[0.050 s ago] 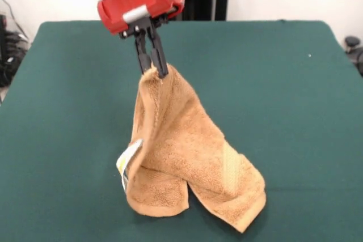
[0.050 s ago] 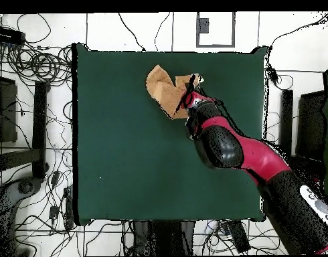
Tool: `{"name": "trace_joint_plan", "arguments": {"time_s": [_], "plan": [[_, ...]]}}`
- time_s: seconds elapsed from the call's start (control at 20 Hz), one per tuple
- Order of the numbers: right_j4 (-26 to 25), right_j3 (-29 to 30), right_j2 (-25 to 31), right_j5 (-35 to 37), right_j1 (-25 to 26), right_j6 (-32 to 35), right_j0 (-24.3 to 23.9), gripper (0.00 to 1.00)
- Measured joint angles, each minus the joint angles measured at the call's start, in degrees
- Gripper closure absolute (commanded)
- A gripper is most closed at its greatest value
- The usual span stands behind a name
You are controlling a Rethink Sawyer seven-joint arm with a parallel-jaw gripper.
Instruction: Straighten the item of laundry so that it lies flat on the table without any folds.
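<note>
Green and soft like felt, the big counter point(image 1: 272, 72) has only my small golden-tan fluffy towel point(image 1: 187, 162) on it. My black end effector point(image 1: 154, 63) is pinched tight on one top corner of the towel, so the cloth hangs straight down under me like a tent, and its bottom folds rest on the counter while the little white-yellow tag point(image 1: 127, 160) hangs above it. I think the bunched part must be dragged sideways, away from where it sits, to lie flat.
</note>
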Motion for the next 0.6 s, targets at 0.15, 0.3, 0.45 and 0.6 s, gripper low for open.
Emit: {"name": "trace_joint_plan", "arguments": {"time_s": [0.15, 0.3, 0.45, 0.6], "plan": [[-2.97, -0.03, 2.69, 0.00, 5.10, 0.00, -3.05, 1.00], [-4.62, -0.04, 4.50, 0.15, 8.29, 0.00, -5.04, 1.00], [-5.82, -0.11, 6.55, 1.07, 11.18, 0.00, -7.09, 1.00], [-6.40, -0.47, 9.23, 4.09, 14.58, 0.00, -9.70, 1.00]]}}
